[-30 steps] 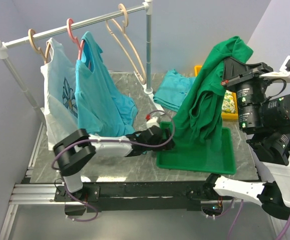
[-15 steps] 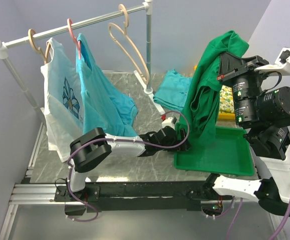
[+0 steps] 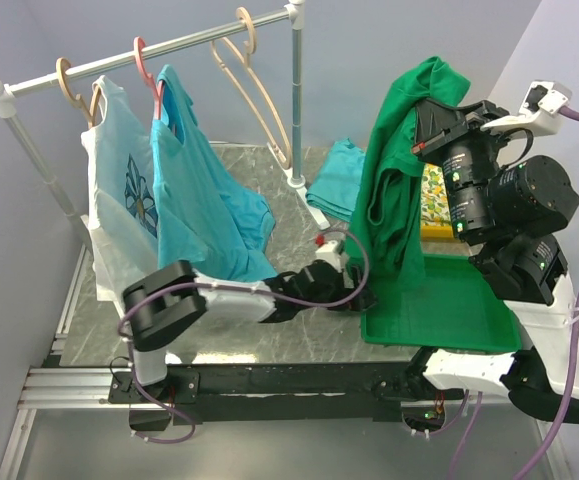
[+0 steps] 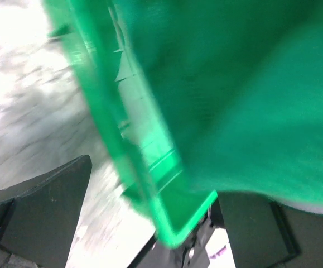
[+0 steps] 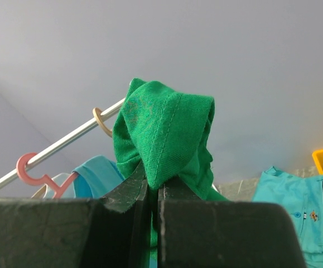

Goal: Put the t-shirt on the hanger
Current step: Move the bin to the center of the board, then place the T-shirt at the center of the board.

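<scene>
My left claw [image 3: 357, 292] low by the worktop's near edge, fingers apart with a corner of the green tray [image 3: 449, 318] between them, my right claw [image 5: 153, 192] raised over the right side, clamped on a fold of the t-shirt [image 3: 394, 190], cloth hanging toward the tray, the hanger [image 3: 252, 30] hooked on the rail [image 3: 99, 68] at the far edge.

We log: tray [image 3: 449, 322] at near right corner, t-shirt [image 3: 394, 190] hanging over it; folded shirt [image 3: 337, 182] behind; hanger [image 3: 267, 118] on rail [image 3: 199, 42], far edge.

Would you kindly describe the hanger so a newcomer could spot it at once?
Find the metal rail at the back left. The hanger is the beige one nearest its right post. It alone hangs bare; the pink hanger and the other beige hanger each bear a shirt.
</scene>
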You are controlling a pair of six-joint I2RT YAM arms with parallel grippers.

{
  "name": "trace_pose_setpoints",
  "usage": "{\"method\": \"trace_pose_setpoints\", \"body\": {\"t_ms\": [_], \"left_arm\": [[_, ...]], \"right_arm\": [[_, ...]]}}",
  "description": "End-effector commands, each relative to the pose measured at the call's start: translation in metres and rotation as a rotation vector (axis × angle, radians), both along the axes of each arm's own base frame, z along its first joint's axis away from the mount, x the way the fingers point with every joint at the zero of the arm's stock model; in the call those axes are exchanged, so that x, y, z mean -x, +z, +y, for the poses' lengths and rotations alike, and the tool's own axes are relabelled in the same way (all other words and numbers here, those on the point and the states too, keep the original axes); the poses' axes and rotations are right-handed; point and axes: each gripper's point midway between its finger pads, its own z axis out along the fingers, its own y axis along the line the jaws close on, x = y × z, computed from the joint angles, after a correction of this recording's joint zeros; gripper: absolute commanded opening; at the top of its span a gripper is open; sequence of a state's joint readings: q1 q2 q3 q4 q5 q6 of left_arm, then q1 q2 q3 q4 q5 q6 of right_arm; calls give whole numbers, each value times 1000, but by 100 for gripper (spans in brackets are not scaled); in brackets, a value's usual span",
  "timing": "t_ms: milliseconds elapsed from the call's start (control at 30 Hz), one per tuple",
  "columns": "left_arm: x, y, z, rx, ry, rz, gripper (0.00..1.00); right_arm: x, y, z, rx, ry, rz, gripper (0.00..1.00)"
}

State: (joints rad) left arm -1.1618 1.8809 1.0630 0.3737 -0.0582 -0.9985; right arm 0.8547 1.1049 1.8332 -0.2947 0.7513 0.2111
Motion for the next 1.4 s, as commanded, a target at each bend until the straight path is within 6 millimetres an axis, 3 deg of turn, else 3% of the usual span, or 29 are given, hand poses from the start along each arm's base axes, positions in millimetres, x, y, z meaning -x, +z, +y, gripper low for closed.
{"method": "trace_pose_setpoints", "body": {"t_ms": [0, 100, 367, 600, 700, 867, 1000, 1100, 1133, 1200, 1233, 1300, 1333, 1367], "left_arm": [[-16, 46, 33, 97, 68, -68, 96], [-24, 45, 58, 70, 125, -81, 96], [-55, 9, 136, -15, 313, -14, 97], [-103, -28, 219, -118, 526, 34, 96], [-117, -33, 246, -152, 587, 38, 96], [-137, -17, 271, -172, 657, -1, 96], [-141, -4, 273, -171, 643, -31, 97], [-136, 14, 263, -128, 576, -71, 96], [-135, 24, 262, -110, 562, -87, 96], [-128, 32, 258, -104, 519, -112, 97], [-125, 42, 257, -90, 511, -127, 96], [-115, 45, 257, -111, 481, -139, 97], [-112, 51, 260, -107, 485, -154, 96], [-107, 48, 262, -124, 481, -144, 96]], "right_arm": [[19, 33, -14, -85, 33, -85, 0], [21, 36, -15, -92, 42, -94, 0], [27, 45, -4, -97, 121, -120, 0], [31, 50, 27, -101, 263, -125, 0], [32, 50, 35, -99, 293, -121, 0], [34, 54, 48, -95, 343, -127, 0], [32, 51, 62, -80, 368, -101, 0], [23, 22, 66, -79, 346, -45, 0], [18, -6, 72, -60, 343, 0, 0], [11, -42, 77, -63, 331, 64, 0], [5, -85, 82, -20, 319, 138, 0], [-3, -135, 83, -32, 290, 238, 0], [-6, -187, 83, 6, 285, 322, 0], [-13, -214, 76, -2, 262, 368, 0]]}}
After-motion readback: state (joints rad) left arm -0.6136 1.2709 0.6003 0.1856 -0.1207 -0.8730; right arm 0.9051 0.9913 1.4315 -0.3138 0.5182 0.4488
